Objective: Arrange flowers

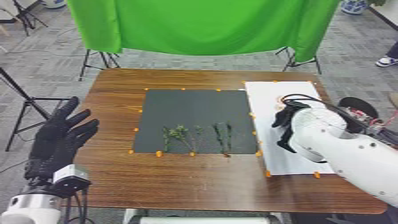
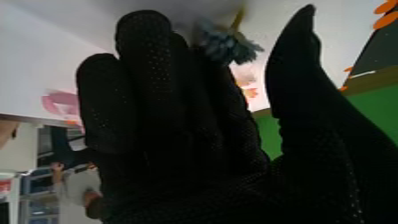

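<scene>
On the dark mat (image 1: 178, 187), green stems (image 1: 181, 132) lie flat, likely for easy picking, with the left hand (image 1: 59, 142) spread and the right hand (image 2: 191, 170) straight near a blue flower (image 2: 233, 49).

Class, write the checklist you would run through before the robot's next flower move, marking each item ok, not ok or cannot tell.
1. Left hand away from the dark mat: ok, it is at the table's left edge.
2. Green stems lying on the mat: ok.
3. Right hand at the white sheet: ok.
4. Right hand's fingers curled round the bluish flower: not ok, they are straight.
5. Bluish flower touching those fingers: cannot tell, the glove partly hides it.
</scene>
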Available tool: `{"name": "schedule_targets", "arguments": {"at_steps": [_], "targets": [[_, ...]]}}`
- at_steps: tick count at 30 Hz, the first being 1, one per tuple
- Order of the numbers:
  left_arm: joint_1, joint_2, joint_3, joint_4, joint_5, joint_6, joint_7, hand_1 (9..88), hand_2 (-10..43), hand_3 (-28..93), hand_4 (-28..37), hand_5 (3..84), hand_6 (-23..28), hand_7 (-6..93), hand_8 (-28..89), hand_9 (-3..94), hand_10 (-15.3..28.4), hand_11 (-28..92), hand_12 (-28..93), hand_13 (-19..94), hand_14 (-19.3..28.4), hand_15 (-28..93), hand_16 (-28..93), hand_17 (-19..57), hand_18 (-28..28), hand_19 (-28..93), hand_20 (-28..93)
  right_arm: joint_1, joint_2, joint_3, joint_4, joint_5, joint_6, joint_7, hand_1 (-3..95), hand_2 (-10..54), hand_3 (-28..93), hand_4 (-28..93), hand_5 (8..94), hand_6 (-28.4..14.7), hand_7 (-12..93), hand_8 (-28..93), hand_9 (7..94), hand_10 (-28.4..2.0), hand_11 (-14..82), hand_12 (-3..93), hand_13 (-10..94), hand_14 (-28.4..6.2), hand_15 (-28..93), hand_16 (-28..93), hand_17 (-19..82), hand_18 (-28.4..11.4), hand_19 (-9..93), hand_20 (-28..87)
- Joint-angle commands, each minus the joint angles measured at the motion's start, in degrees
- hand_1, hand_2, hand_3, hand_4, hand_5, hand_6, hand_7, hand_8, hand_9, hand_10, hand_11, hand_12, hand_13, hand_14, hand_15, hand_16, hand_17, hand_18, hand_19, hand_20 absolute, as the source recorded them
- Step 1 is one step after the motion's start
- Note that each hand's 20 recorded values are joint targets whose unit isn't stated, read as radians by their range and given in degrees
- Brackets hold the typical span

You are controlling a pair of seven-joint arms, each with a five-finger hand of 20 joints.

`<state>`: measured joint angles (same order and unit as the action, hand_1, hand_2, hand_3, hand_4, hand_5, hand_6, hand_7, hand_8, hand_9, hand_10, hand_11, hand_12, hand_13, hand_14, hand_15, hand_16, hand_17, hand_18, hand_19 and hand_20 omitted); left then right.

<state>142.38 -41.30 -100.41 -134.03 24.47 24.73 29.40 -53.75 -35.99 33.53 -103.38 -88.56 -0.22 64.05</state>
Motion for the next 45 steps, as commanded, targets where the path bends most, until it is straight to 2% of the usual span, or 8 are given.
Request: {"name": "schedule_targets", "arguments": {"at_steps": [1,14,17,18,25,38,42,45], "targets": [[0.1,-0.77,-0.1,0.07,0.68,-0.74,-0.86,29.9,10.0,61,-21.4,32.2,7.7,8.3,-8,26.3,18.5,25,10,19,26.9,55,-13,-7.3,27.2,55,-1,-1.4,-0.7,-4.0,0.9,-1.6,1.3,-0.3,50.6,-8.7,75,-27,61.6,-5.1,30,6,71.6,-17.4,20.8,14.9,73,-12.4,53,12,50,-16.1,93,-13],[1.1,-0.92,-0.97,-0.1,0.41,-0.76,-0.32,29.9,9.9,61,-21.4,32.2,7.8,8.2,-8,26.2,18.5,25,10,19,27.0,56,-13,-7.3,27.1,55,-1,0.8,-0.6,-9.7,0.8,-6.6,6.8,-1.2,60.1,-9.5,73,-28,65.8,-2.3,37,7,84.2,-10.3,9.1,30.4,79,-3.9,45,24,54,-12.8,93,-8],[2.5,0.09,-1.74,-0.21,-0.82,-0.33,1.29,29.9,9.9,61,-21.4,32.2,7.8,8.2,-8,26.2,18.4,25,10,19,27.0,56,-13,-7.4,27.2,55,-1,1.7,-0.4,-10.5,0.4,-7.7,7.8,-1.7,62.1,-9.5,74,-28,67.9,-1.2,40,9,86.9,-9.0,10.8,32.4,81,-2.5,45,25,55,-12.4,93,-4],[2.5,-0.43,-2.12,-0.22,-0.38,-0.62,0.46,29.8,9.9,61,-21.5,32.2,7.8,8.2,-8,26.2,18.4,25,10,19,27.0,56,-13,-7.4,27.2,55,-1,1.6,-0.2,-10.3,0.0,-8.0,8.0,-1.7,62.5,-9.5,74,-28,68.1,-1.0,40,10,87.2,-8.9,10.9,32.6,81,-2.3,45,26,55,-12.4,93,-3],[6.0,0.14,-4.99,-0.85,-1.52,-0.21,1.96,29.6,9.6,62,-21.4,32.2,7.7,8.3,-8,26.1,18.5,24,10,18,26.9,55,-13,-7.4,27.2,55,-1,3.5,-0.3,-10.2,-1.4,-9.2,8.2,-2.6,63.2,-9.5,75,-28,70.7,-1.0,41,11,88.5,-9.0,11.8,34.0,82,-1.6,46,26,55,-12.3,93,2],[10.7,-1.01,-9.58,-1.78,-1.44,-0.62,1.88,29.3,9.3,61,-21.5,32.4,7.9,7.8,-8,26.1,18.5,24,10,18,26.9,55,-13,-7.4,27.9,55,-2,9.8,-3.7,-11.1,-5.4,-11.1,6.6,-5.8,63.2,-9.5,77,-28,72.5,-1.7,40,12,89.6,-9.2,13.1,35.6,83,-1.8,49,26,55,-13.2,93,9],[11.8,-2.22,-11.35,-1.96,-0.55,-1.49,0.71,29.2,9.2,61,-21.5,32.3,7.9,7.6,-7,26.1,18.6,24,10,18,26.8,55,-13,-7.4,28.1,55,-2,12.3,-8.0,-12.6,-5.7,-10.6,4.9,-8.0,63.2,-9.5,77,-28,72.7,-1.7,40,12,89.7,-9.1,13.2,35.7,83,-1.9,49,26,55,-13.3,93,10],[13.7,-2.65,-12.82,-2.5,-0.48,0.0,1.2,29.1,9.1,61,-21.6,32.3,7.8,7.5,-7,26.1,18.6,24,10,18,26.9,55,-12,-7.4,28.2,55,-2,15.0,-12.6,-15.4,-5.5,-10.5,4.5,-10.2,63.2,-9.5,77,-28,72.8,-1.8,40,12,89.8,-9.1,13.3,35.9,83,-2.0,49,26,55,-13.3,93,10]]}}
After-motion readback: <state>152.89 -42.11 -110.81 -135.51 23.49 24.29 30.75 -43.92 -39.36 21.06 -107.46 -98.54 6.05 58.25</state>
